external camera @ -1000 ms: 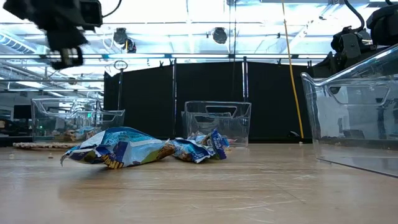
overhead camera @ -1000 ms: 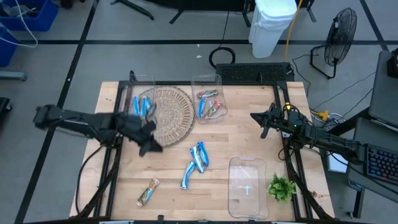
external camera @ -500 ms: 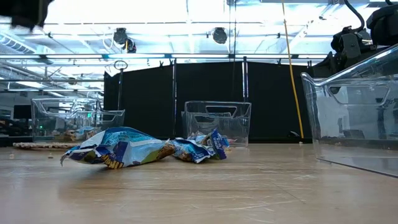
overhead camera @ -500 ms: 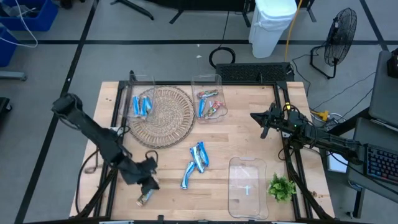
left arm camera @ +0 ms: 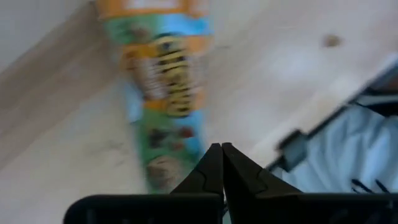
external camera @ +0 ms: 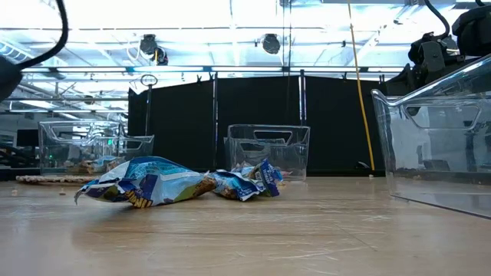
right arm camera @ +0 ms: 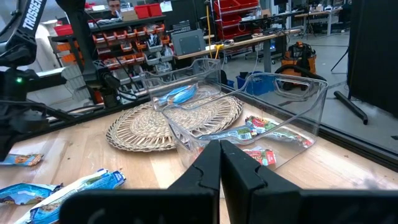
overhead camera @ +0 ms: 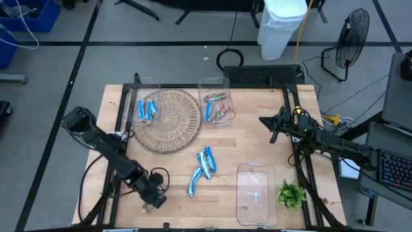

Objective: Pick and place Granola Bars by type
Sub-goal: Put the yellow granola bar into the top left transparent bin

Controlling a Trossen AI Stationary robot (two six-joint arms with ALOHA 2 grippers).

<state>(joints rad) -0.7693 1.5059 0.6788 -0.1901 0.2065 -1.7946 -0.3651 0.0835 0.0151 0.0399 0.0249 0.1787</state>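
Left gripper (overhead camera: 153, 199) is down at the front-left of the wooden table (overhead camera: 257, 142), fingers pinched together right over the brownish green-and-orange granola bar (left arm camera: 163, 93); wrist view shows the tips meeting at the bar's near end, can't tell if any wrapper is actually caught between them. In the high view that bar is mostly hidden under the gripper. Right gripper (overhead camera: 273, 126) waits above the table's right side, fingers closed, nothing in them. Loose blue bars (overhead camera: 203, 167) lie in a small cluster at table center, just left of the empty clear bin (overhead camera: 256, 193). Two blue bars (overhead camera: 147, 109) sit in the clear bin at the far left, touching the woven mat (overhead camera: 168, 120). Mixed reddish and blue bars (overhead camera: 217, 109) are in the far-center clear bin (overhead camera: 214, 84). Green sprig (overhead camera: 291, 193) near the front-right corner.
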